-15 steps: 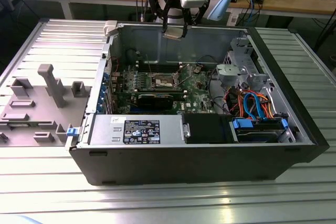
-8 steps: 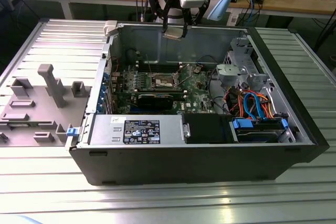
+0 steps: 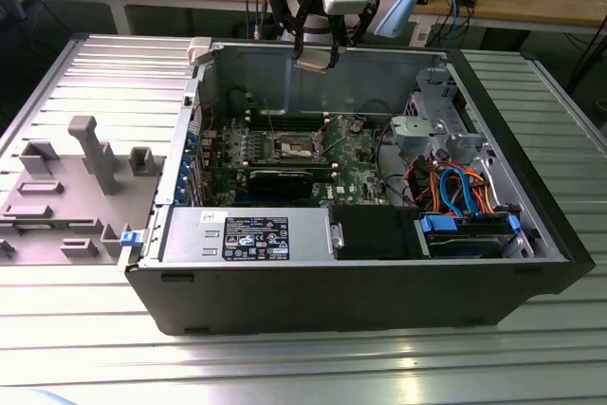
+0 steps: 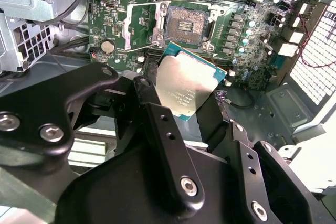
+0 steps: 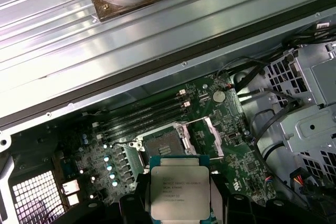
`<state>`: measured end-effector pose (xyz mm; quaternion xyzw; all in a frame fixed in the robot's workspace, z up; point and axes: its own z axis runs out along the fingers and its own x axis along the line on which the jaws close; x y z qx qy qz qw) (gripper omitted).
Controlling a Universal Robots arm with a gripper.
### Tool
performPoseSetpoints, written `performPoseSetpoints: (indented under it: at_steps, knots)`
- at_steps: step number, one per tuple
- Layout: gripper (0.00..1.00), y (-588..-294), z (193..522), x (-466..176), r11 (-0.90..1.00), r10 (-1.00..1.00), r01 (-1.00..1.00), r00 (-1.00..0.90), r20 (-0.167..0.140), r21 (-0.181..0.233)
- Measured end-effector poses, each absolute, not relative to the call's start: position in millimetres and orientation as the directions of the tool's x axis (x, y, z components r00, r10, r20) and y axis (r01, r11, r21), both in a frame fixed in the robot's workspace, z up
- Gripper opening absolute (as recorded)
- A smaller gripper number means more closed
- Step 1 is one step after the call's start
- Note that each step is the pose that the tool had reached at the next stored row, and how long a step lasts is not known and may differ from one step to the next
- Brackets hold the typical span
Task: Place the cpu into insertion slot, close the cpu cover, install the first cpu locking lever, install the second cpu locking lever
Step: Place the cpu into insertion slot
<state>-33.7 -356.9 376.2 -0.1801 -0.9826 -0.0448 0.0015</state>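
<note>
My gripper [image 3: 316,54] hangs above the back wall of the open computer case [image 3: 360,277], shut on the cpu [image 3: 315,62], a thin square chip with a silver top. In both wrist views the cpu [image 4: 186,85] [image 5: 180,187] sits between the black fingers [image 4: 157,119], held by its edges. Well below it on the green board lies the insertion slot [image 3: 294,147] [image 4: 185,24] [image 5: 161,142], a dark bare square. The cpu cover [image 4: 140,27] [image 5: 209,136] stands swung open at one side of the slot.
Memory slots [image 5: 147,113] run beside the socket, and a long black expansion card [image 3: 280,177] lies in front of it. A labelled power supply [image 3: 251,234], drive bays with blue parts [image 3: 469,230] and orange cables [image 3: 450,187] crowd the case. A grey fixture [image 3: 66,187] sits at the exterior view's left.
</note>
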Motion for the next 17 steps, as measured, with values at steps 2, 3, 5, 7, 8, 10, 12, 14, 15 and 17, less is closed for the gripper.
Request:
performPoseSetpoints:
  at_steps: [2,3,5,7,8,10,12,14,15,17]
  knots:
    - [0.54,-356.9,376.2,-33.7,0.931,0.354,0.354,-0.935,0.019,0.088]
    - [0.54,-356.9,376.2,-33.7,0.931,0.354,0.354,-0.935,0.019,0.088]
    - [0.54,-356.9,376.2,-33.7,0.931,0.354,0.354,-0.935,0.019,0.088]
    - [0.54,-356.8,376.2,-33.7,0.931,0.354,0.354,-0.935,0.019,0.088]
    - [0.54,-356.9,376.2,-33.7,0.931,0.354,0.355,-0.935,0.019,0.088]
    - [0.54,-356.9,376.2,-33.7,0.930,0.357,0.357,-0.934,0.019,0.088]
    - [0.54,-356.9,376.2,-33.7,0.929,0.360,0.361,-0.933,0.019,0.087]
    - [0.54,-356.9,376.0,-33.7,0.924,0.372,0.372,-0.928,0.019,0.087]
    - [0.54,-356.8,375.8,-33.7,0.922,0.377,0.377,-0.926,0.019,0.087]
    - [0.54,-356.9,375.4,-33.8,0.913,0.399,0.399,-0.917,0.019,0.087]
